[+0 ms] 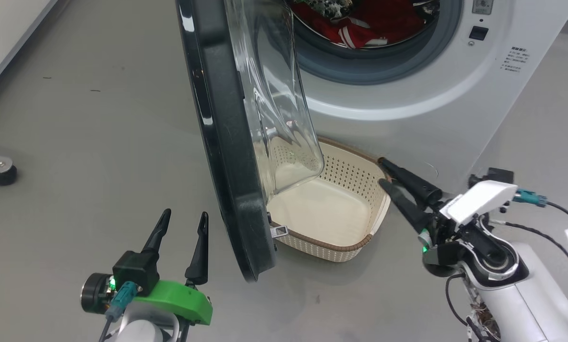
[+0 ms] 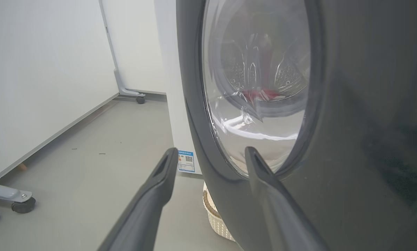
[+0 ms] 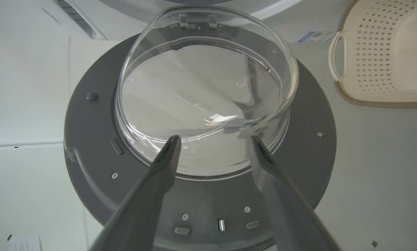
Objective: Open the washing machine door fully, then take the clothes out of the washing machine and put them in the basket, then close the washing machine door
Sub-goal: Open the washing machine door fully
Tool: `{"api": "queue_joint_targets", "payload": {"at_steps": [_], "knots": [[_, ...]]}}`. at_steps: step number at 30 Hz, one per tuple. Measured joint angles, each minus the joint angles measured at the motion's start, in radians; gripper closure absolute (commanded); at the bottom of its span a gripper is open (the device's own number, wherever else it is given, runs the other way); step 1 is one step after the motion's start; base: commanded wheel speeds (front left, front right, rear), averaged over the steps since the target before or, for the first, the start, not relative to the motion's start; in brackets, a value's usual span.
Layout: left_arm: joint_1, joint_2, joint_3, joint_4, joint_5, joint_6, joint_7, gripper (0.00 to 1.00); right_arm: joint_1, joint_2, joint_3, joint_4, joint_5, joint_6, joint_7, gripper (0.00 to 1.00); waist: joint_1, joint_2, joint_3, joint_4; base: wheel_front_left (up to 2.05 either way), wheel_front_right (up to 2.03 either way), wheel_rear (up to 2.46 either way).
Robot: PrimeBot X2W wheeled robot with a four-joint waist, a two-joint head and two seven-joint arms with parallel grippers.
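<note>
Looking down past our own arms, we find our left hand nearest, low over the grey floor. Its two fingers are spread and hold nothing, and it sits just beside the outer face of the washing machine door. Our right hand is on the door's inner side, also spread and empty, with its tips close to the right rim of the basket.

The door stands edge-on to us, swung roughly square to the washing machine. Its glass bowl hangs over the left end of the basket. The basket sits on the floor against the machine's front, below the port, with nothing in it. Farthest off, the clothes lie red in the drum.

We judge that we are in the first step, since the door is out but not fully back. The next move, as we see it, calls for our right hand to draw back to the right, away from the door. The port is already open enough for us to reach the clothes.
</note>
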Motion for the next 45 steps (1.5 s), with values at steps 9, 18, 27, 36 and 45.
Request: {"api": "queue_joint_targets", "payload": {"at_steps": [9,18,27,36,45], "knots": [[0.007,0.0,0.006,0.001,0.0,0.005,0.0,0.0,0.084,-0.096,-0.058,-0.087,-0.371,0.0,-0.344,0.0,0.0,0.0,0.0,-0.013,0.0,0.0,0.0],[0.008,0.0,0.007,0.005,0.0,0.007,0.0,0.0,0.121,-0.241,-0.036,-0.128,-0.805,0.0,-0.681,0.0,0.0,0.0,-0.001,-0.02,0.0,0.0,0.0],[0.018,0.0,0.017,0.015,0.0,0.007,0.0,0.0,0.164,-0.298,-0.035,-0.114,-1.164,-0.103,-0.743,0.0,0.0,0.0,-0.024,-0.025,0.0,0.0,0.0],[0.021,0.001,0.017,0.017,0.0,0.007,0.0,0.0,0.212,-0.229,-0.072,-0.183,-1.286,-0.169,-0.732,0.0,0.0,0.0,-0.03,-0.027,0.0,0.0,0.0],[0.027,0.001,0.017,0.021,0.0,0.007,0.0,0.0,0.299,-0.147,-0.044,-0.185,-1.339,-0.176,-0.732,0.0,0.0,0.0,-0.032,-0.028,0.0,0.0,0.0]]}}
